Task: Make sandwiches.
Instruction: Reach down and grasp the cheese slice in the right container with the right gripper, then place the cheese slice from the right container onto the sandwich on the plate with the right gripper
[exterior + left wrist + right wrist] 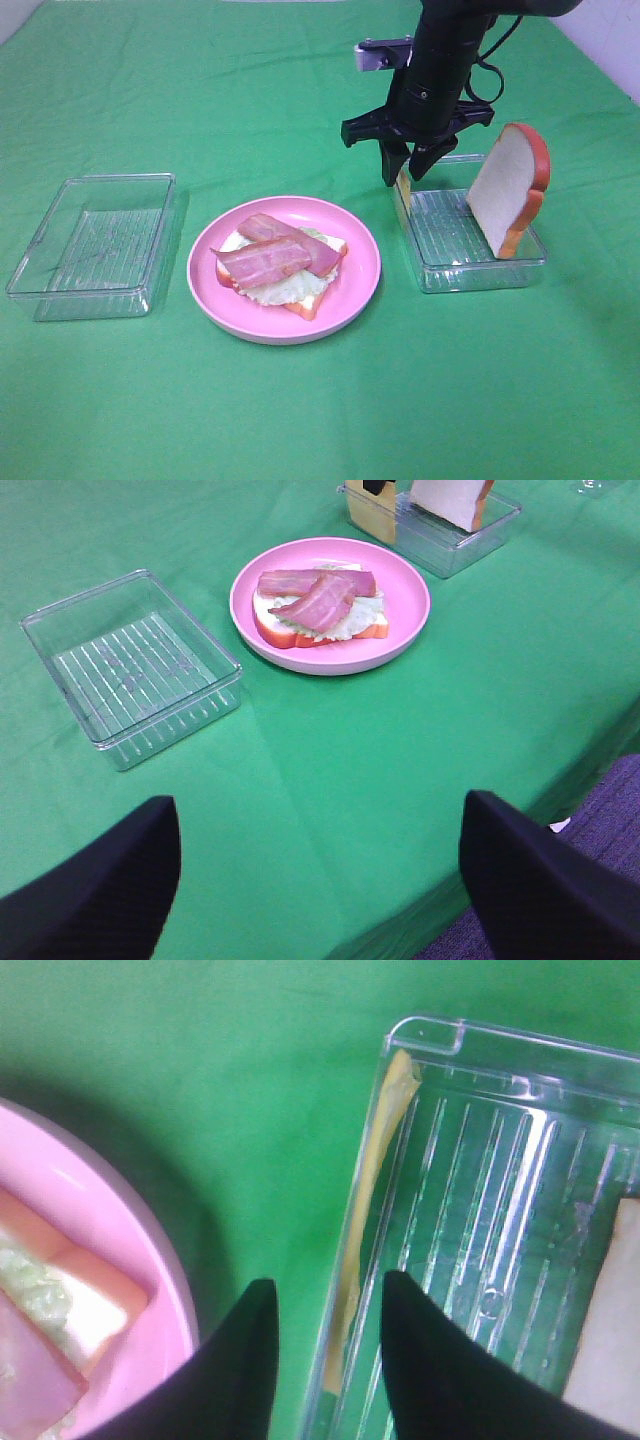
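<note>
A partly stacked sandwich lies on the pink plate (366, 270): a bread slice (311, 304), lettuce (290, 288) and two bacon strips (270, 258). A second bread slice (507, 185) leans upright at the right end of the clear tray (455, 272). A thin yellow cheese slice (368, 1195) stands against that tray's left wall. My right gripper (405, 177) is open, with its fingers (430, 1360) straddling the cheese and the tray wall from above. My left gripper (320, 802) is open and empty, held back near the table's front edge and out of the exterior view.
An empty clear tray (95, 240) sits left of the plate and also shows in the left wrist view (130, 665). Green cloth (320, 410) covers the table. The table's edge drops off beside the left gripper (560, 810).
</note>
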`<state>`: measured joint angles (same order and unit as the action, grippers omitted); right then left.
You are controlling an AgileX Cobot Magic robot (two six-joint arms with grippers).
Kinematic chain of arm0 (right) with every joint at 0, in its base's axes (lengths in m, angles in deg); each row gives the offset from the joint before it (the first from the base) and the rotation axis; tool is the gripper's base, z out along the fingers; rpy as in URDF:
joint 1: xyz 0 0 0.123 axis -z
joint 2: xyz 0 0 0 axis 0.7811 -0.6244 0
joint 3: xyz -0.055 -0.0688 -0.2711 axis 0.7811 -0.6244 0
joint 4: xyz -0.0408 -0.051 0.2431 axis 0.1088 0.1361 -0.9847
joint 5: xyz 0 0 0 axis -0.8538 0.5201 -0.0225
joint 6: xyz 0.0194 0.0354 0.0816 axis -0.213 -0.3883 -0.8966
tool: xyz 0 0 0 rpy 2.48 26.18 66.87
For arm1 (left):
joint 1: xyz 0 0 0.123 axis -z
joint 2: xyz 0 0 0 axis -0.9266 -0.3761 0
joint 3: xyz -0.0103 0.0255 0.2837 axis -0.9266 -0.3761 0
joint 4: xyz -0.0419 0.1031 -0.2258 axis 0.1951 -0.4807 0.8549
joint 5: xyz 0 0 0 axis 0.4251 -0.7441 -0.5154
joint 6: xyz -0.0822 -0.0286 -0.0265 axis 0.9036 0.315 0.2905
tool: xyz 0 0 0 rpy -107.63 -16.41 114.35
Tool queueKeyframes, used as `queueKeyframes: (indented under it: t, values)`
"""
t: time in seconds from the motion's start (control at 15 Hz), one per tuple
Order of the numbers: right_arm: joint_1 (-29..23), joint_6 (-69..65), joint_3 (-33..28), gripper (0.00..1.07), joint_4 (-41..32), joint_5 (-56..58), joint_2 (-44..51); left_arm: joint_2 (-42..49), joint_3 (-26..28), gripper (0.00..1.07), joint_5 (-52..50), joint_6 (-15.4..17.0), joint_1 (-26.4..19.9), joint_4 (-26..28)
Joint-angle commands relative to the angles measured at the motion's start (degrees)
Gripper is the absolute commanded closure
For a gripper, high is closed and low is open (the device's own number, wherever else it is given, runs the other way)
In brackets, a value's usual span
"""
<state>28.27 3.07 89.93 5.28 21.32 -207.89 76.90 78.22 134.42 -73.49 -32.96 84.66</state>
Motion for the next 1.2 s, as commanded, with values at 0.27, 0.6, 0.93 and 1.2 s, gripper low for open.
queueKeyframes:
  t: [0.27, 0.6, 0.93, 1.2]
  values:
    - [0.1, 0.6, 0.2, 1.07, 3.6, 1.6, -0.3, 1.2, -0.1, 0.33, -0.6, -0.1, 0.1, 0.2]
    - [0.1, 1.0, 2.2, 1.07, 3.0, 4.1, 2.5, 1.2, -0.1, 0.33, -0.6, -0.1, 0.1, 0.2]
    - [0.1, 13.2, 2.5, 1.07, -17.2, 6.9, 10.7, 1.2, -0.1, 0.33, -0.6, -0.1, 0.1, 0.2]
    - [-0.1, 22.5, 2.4, 1.07, -36.7, 14.6, 7.9, 1.2, -0.1, 0.33, -0.6, -0.1, 0.1, 0.2]
